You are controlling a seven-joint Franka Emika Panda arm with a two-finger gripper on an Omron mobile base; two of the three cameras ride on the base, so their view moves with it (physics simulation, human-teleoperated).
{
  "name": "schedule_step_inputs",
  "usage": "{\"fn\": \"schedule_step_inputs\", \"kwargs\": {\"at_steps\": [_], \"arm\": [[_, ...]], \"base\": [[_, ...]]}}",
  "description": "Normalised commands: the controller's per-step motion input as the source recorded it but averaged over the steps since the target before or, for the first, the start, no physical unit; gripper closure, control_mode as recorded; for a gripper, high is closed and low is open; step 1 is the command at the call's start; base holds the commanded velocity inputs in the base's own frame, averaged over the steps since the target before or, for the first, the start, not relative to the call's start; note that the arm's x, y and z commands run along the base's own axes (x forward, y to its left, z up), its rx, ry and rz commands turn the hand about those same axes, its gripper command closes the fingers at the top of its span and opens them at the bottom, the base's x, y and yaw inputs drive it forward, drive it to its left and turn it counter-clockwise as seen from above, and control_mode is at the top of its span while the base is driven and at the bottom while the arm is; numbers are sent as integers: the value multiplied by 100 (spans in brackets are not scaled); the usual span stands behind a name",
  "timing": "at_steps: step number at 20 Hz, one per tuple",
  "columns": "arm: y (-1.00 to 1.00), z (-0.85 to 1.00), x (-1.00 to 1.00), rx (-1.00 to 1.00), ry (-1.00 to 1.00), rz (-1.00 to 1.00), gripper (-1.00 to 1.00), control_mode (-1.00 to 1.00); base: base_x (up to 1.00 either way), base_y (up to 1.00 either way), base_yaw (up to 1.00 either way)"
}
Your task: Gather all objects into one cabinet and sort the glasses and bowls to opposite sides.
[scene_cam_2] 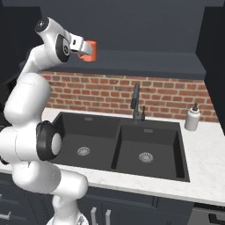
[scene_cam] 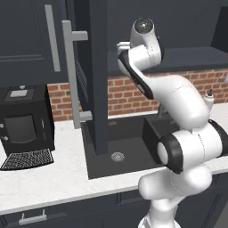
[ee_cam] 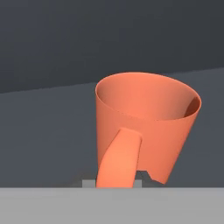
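Observation:
A bright orange mug (scene_cam_2: 90, 51) hangs high in front of the dark upper cabinet (scene_cam_2: 145, 26), above the left sink basin. My gripper (scene_cam_2: 83, 52) is shut on it, at the end of the raised arm. In the hand view the orange mug (ee_cam: 146, 118) is close up and tilted. Its handle (ee_cam: 119, 159) runs down between my fingertips, and grey cabinet surfaces lie behind it. In the left base view my hand (scene_cam: 125, 48) is to the right of the edge of the open cabinet door (scene_cam: 99, 80), and the arm and hand hide the mug.
Below the arm lies a dark double sink (scene_cam_2: 115, 151) with a black faucet (scene_cam_2: 136, 103). A soap dispenser (scene_cam_2: 192, 117) stands on the white counter at the right. A black coffee machine (scene_cam: 24, 129) stands at the left. The open door's long grey handle (scene_cam: 69, 75) juts out.

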Motion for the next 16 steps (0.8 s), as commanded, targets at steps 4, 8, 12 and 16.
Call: {"fn": "schedule_step_inputs", "kwargs": {"at_steps": [4, 8, 12, 16], "arm": [[0, 0, -95, 0, 0, 17, 100, -100], [0, 3, -100, 0, 0, 11, 100, -100], [0, 8, -100, 0, 0, 8, 100, -100], [0, 17, -94, 0, 0, 8, 100, -100]], "base": [[0, 0, 0], [0, 0, 0], [0, 0, 0], [0, 0, 0]]}}
